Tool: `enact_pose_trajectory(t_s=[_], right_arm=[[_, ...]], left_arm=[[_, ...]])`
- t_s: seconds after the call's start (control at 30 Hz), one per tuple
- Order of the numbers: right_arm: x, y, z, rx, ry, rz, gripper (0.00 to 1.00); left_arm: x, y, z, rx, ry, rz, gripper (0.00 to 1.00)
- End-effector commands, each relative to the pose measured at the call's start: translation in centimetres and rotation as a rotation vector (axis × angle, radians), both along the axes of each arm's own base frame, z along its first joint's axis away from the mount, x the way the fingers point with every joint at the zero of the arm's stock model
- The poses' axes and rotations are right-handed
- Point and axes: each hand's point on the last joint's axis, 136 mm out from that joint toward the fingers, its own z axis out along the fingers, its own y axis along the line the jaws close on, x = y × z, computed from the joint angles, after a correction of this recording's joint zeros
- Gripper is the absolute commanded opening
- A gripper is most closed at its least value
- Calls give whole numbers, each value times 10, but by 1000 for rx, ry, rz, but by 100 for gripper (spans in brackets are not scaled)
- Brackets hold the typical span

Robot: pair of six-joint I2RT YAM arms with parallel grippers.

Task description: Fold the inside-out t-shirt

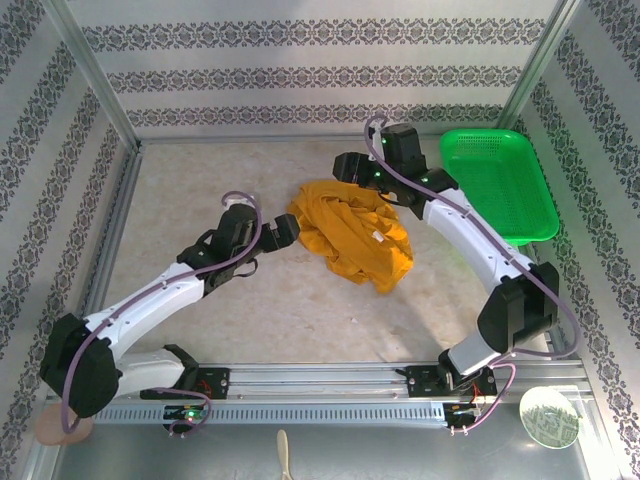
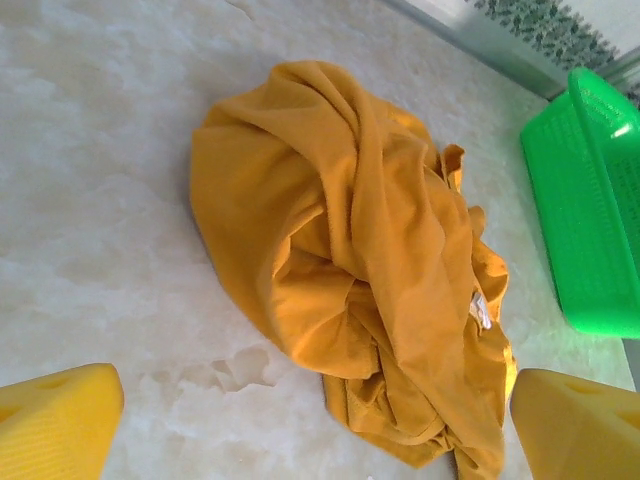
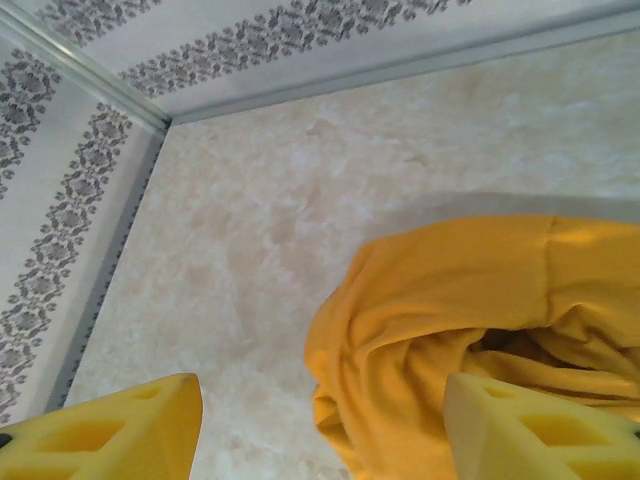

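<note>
The inside-out t-shirt lies crumpled in a mustard-orange heap on the middle of the table, a small white label showing on its right side. My left gripper stands open just left of the heap, its yellow fingers wide apart with nothing held. My right gripper hovers open over the shirt's far edge. A fold of cloth lies below and between its fingers, not gripped. The chest print is hidden.
A green plastic basket sits at the far right by the wall. Patterned walls close in the table at the back and both sides. A round pale disc lies beyond the front rail at the right.
</note>
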Motion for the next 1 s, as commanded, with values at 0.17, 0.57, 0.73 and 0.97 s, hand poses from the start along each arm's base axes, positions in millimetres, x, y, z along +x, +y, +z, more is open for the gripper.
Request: enact_pose_trajectory(t_s=[0.17, 0.57, 0.73, 0.97], right_arm=[[-22, -79, -5, -93, -37, -185, 66], [-44, -139, -91, -61, 154, -336, 70], [-57, -147, -121, -65, 235, -361, 69], [-96, -167, -168, -104, 354, -458, 72]], left_arm=[[-2, -39, -28, 16, 78, -140, 94], [-29, -120, -93, 193, 175, -208, 89], [-16, -149, -96, 165, 164, -239, 86], [-11, -178, -111, 160, 169, -284, 79]])
